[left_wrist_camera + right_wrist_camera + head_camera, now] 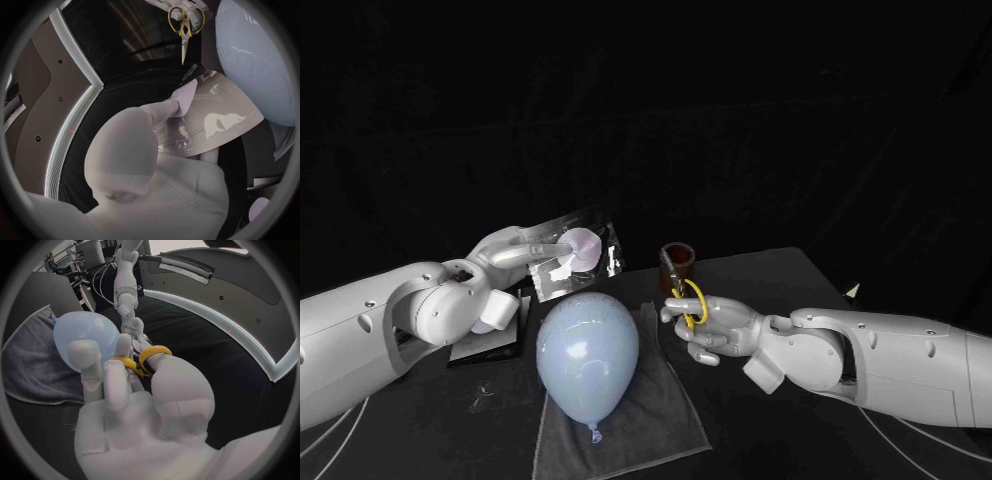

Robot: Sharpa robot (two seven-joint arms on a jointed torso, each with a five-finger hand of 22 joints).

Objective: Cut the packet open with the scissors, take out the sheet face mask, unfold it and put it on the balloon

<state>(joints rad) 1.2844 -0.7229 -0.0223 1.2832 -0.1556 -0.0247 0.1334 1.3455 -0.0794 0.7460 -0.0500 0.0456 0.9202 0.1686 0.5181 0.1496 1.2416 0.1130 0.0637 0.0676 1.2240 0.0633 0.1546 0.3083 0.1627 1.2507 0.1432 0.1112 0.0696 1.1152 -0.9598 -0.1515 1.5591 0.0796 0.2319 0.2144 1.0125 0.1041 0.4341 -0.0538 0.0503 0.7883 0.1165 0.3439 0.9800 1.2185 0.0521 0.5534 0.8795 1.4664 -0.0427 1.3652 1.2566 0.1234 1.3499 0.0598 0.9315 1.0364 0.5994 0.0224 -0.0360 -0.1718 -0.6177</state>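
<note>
Black table [790,275]: balloon [589,350] on towel [646,435] | left hand [514,255] pinches packet [581,250] | right hand [711,330] grips scissors [184,42]

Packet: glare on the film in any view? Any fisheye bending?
Head view: the packet in the left hand shows pale glints on its clear film; the balloon carries a soft sheen. Left wrist view: a bright white glare patch sits on the packet, and the light strip bows. Right wrist view: the same strip curves.

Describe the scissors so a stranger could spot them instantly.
Find the pale blue balloon lying on the grey towel mid-table. Beside it, on the robot's right, the right hand holds the scissors. Their bright yellow handle loops set them apart from everything nearby.
</note>
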